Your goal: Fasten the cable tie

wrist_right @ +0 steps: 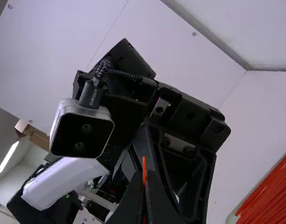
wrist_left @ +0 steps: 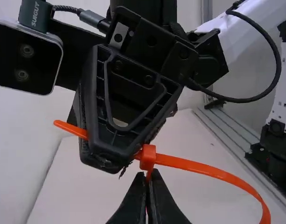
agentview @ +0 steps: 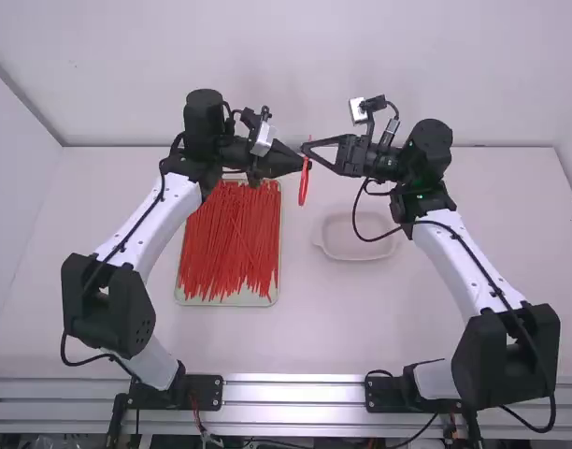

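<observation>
Table (agentview: 361, 304) below perhaps half-hidden cable tie (agentview: 305, 183)

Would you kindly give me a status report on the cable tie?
Left gripper shut on orange plastic cable tie. Right gripper shut on it too. Tie looped, airborne. Tray of red ties, white dish below, apart.

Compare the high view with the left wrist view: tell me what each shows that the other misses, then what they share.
High view: the tray of spare red ties, the white dish, and both arms down to their bases. Left wrist view: the locking head up close, with a short end poking out past the right gripper. Shared: the red cable tie held in the air between the right gripper and the left gripper.
</observation>
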Controlling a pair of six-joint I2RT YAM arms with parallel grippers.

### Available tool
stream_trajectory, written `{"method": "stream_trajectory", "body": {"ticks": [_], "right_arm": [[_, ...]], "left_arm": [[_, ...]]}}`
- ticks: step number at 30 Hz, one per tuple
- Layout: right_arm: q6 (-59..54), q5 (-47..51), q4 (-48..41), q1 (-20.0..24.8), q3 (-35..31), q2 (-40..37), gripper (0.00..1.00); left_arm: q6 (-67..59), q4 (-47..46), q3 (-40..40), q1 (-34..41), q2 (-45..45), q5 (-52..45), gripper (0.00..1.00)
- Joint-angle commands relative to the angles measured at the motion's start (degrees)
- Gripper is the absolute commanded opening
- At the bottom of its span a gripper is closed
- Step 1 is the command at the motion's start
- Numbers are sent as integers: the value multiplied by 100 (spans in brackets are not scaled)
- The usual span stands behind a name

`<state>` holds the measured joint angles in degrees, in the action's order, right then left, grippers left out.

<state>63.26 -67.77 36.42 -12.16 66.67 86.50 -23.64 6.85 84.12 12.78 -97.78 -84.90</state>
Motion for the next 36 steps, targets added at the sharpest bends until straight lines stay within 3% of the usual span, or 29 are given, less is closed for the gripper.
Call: {"method": "stream_trajectory", "body": {"ticks": [1, 7, 13, 27, 36], "right_arm": [[-4, 72, 94, 17, 81, 9, 0], [66, 50, 96, 101, 81, 9, 0], [400, 0, 643, 192, 81, 9, 0], [743, 9, 1154, 450, 81, 9, 0], [741, 2, 1117, 546, 81, 7, 0]], "left_arm": [[-26, -245, 72, 72, 26, -103, 2], [-555, -1019, -48, 72, 26, -118, 2], [-669, -1316, -492, 70, 26, -118, 2], [-619, -1174, -2337, 70, 26, -221, 2], [-92, -706, -2520, 72, 26, -411, 2]]}}
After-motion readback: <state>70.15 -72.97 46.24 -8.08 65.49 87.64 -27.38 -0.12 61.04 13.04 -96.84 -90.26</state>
